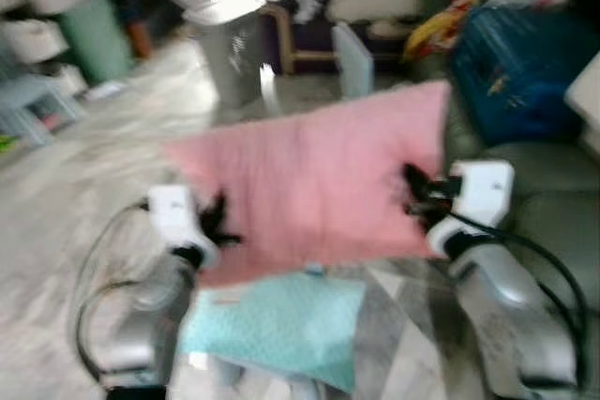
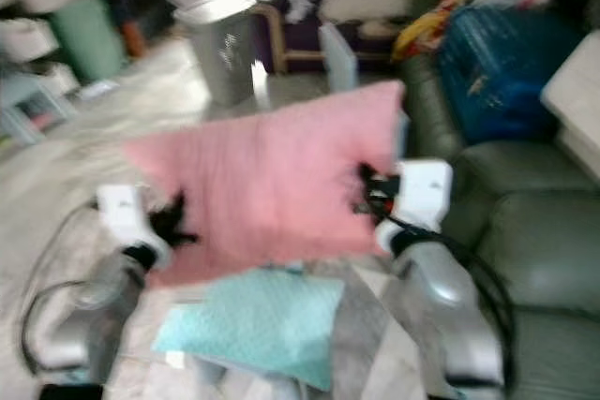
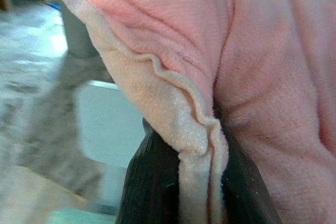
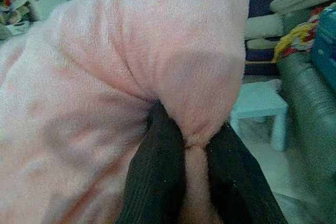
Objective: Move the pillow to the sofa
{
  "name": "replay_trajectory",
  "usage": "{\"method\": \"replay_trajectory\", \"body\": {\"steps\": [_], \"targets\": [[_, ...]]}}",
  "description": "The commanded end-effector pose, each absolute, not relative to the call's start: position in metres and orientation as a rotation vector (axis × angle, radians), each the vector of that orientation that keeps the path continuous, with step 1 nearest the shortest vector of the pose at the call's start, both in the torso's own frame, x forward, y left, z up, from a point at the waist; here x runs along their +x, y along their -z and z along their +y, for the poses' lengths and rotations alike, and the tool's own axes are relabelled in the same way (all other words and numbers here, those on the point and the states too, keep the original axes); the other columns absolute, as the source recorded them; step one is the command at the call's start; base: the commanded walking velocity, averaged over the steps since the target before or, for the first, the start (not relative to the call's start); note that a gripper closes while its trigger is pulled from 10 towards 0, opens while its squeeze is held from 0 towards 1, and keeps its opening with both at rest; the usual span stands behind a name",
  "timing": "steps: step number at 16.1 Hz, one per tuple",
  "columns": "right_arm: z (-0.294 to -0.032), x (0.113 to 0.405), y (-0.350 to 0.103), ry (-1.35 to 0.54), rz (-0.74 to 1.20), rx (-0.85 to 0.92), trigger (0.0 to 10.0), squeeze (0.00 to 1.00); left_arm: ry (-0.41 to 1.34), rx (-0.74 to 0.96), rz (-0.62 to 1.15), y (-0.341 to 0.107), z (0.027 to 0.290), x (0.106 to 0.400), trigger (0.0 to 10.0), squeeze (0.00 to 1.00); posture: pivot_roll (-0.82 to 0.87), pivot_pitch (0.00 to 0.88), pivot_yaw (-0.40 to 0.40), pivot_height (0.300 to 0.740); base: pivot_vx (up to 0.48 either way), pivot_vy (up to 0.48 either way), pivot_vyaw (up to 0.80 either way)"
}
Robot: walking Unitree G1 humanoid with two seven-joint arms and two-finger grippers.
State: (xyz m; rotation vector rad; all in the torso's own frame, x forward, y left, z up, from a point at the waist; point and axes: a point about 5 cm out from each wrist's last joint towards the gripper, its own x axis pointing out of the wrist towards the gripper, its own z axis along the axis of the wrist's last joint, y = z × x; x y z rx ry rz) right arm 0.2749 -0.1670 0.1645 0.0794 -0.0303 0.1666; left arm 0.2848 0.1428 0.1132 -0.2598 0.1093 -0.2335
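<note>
No text, label, brand, number or sign can be read anywhere in these pictures; the head views are blurred, and the wrist views show plain pink fabric without print.

We get two head views looking forward and down, blurred, over both arms. They share the pink pillow (image 1: 314, 180), the green sofa (image 2: 525, 231) at right and the grey bin (image 1: 230, 53) far off; the right eye frames slightly more sofa. Each wrist view sits very close, looking along its black fingers (image 3: 152, 182) into pillow fabric. In the right wrist view we also catch the sofa edge.
</note>
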Motion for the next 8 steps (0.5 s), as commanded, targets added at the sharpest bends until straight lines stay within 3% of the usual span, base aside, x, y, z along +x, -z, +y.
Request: {"method": "replay_trajectory", "body": {"steps": [1,8], "targets": [[-0.1615,0.2757,-0.1754,-0.188,-0.078,0.083,10.0,0.00,0.214,-0.243,0.093,-0.1183,0.1520,0.2858,10.0,0.00,-0.18,0.000,0.056,0.740,0.000,0.000,0.00],[-0.1613,0.2755,-0.1751,-0.191,-0.073,0.082,10.0,0.00,0.183,-0.270,0.104,-0.1161,0.1542,0.2854,10.0,0.00,-0.19,0.000,0.051,0.740,0.000,0.000,0.00]]}}
